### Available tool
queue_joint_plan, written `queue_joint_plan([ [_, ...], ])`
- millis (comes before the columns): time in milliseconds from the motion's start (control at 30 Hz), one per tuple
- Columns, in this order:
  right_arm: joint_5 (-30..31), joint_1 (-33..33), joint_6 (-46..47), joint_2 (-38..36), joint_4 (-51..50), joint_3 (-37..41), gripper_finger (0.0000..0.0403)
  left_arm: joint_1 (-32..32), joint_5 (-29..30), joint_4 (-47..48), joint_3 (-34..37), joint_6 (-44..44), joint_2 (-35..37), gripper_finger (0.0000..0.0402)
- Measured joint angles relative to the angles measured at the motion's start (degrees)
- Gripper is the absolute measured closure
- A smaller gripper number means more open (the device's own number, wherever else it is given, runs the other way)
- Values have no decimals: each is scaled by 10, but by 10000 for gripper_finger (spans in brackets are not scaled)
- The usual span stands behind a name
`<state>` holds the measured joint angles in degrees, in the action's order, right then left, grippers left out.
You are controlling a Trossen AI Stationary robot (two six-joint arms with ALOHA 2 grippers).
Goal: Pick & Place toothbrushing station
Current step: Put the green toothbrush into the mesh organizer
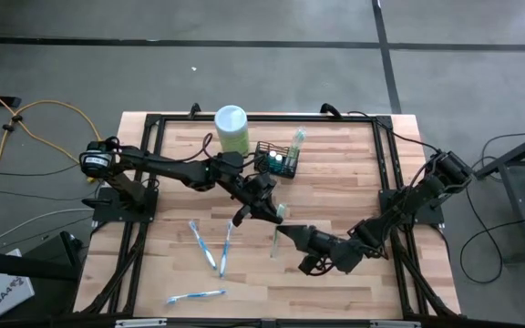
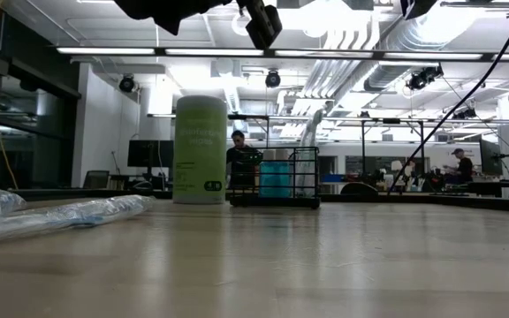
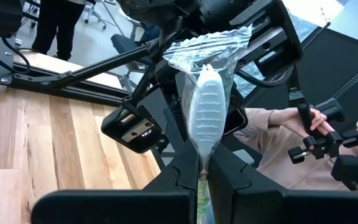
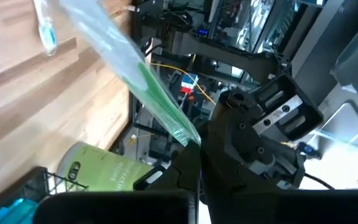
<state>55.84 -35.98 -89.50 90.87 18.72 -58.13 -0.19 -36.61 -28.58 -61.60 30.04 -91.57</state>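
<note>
Basket (image 1: 277,159) sits at the back of the counter (image 1: 335,200) by the green can (image 1: 231,128) | both arms' jaws pinch one wrapped brush (image 1: 278,221) mid-counter | done: one brush in basket | you still have three brushes (image 1: 210,246) lying loose

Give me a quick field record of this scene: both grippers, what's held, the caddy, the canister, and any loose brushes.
left gripper: shut on wrapped toothbrush, mid-table
right gripper: shut on the same wrapped toothbrush, near its middle
wire-mesh caddy: at the table's far edge, one wrapped brush standing in it
green canister: upright beside the caddy, white lid on
loose toothbrushes: three lying wrapped on the table's left front
</note>
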Motion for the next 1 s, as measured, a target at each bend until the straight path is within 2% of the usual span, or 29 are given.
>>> queue_joint_plan([
  [367,16,-19,14,0,0,0,399,0,3,-1,0,0,0,395],
  [533,27,-19,54,0,0,0,399,0,3,-2,0,0,0,396],
  [1000,10,-17,57,0,0,0,399,0,1,-1,0,3,0,396],
])
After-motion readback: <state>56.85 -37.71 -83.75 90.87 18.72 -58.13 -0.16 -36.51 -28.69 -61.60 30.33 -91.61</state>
